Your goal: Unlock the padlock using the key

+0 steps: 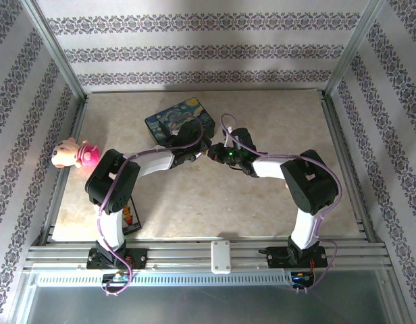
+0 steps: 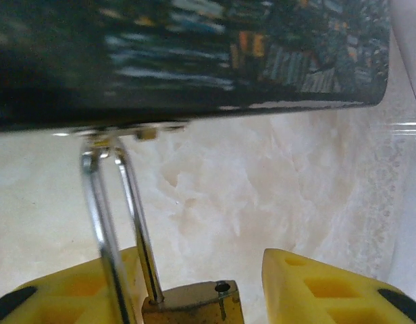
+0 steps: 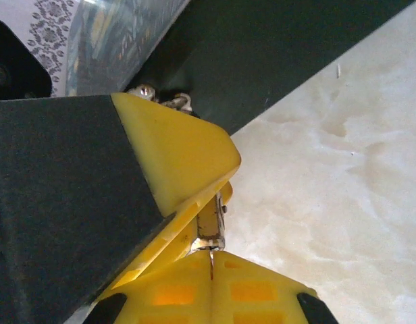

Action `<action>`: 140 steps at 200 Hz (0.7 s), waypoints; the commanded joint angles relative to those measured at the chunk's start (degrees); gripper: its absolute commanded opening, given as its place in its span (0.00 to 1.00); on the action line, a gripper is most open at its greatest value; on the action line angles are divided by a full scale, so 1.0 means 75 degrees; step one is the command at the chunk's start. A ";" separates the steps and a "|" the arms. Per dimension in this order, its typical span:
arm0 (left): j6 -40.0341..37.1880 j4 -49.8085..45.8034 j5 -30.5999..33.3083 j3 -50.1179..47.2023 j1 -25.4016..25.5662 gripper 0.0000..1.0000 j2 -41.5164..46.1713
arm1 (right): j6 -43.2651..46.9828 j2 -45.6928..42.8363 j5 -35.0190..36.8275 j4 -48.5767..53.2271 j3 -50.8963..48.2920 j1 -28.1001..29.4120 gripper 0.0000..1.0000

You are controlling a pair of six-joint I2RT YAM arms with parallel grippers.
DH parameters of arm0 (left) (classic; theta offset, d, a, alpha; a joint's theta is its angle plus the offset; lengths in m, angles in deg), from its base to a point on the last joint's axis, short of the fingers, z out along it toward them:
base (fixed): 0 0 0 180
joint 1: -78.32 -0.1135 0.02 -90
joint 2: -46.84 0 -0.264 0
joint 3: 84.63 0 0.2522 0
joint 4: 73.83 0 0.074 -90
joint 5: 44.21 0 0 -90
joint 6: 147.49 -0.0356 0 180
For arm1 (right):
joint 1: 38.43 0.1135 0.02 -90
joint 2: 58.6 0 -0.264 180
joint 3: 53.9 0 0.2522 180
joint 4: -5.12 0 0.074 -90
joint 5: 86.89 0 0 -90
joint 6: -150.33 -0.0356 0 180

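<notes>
The small brass padlock [image 2: 194, 305] hangs by its silvery shackle [image 2: 103, 216] from the latch on the dark starry-night box [image 2: 194, 54]. My left gripper [image 2: 198, 270] straddles the lock body with its jaws apart; the right finger [image 2: 329, 290] stands clear of the body. One shackle leg enters the body, and a small hole beside it looks empty. In the right wrist view my right gripper [image 3: 212, 260] is shut on the thin key [image 3: 211, 264], whose blade meets the underside of the padlock [image 3: 212, 226]. From above, the left gripper [image 1: 196, 152] and the right gripper [image 1: 213, 153] meet just in front of the box [image 1: 179, 116].
A pink and cream plush toy [image 1: 73, 154] lies at the table's left edge. A flat dark object [image 1: 132, 217] sits beside the left arm's base. The metal frame rails [image 1: 221, 253] bound the near edge, and patterned walls close in the sides and back.
</notes>
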 commanded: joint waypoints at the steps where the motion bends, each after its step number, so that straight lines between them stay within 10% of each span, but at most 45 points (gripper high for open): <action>1: -0.0107 0.0033 -0.0087 0.0032 0.0126 0.40 0.0016 | 0.0286 0.0091 0.0074 -0.0186 0.0334 0.0140 0.04; 99: -0.0036 0.0320 -0.0117 -0.0313 0.0138 0.30 0.0086 | 0.0566 -0.0437 0.0460 0.0242 0.0028 -0.0019 0.38; 140: 0.0055 0.0384 -0.0147 -0.0502 0.0132 0.41 0.0039 | 0.0652 -0.0788 0.0607 0.0359 -0.0263 -0.0173 0.43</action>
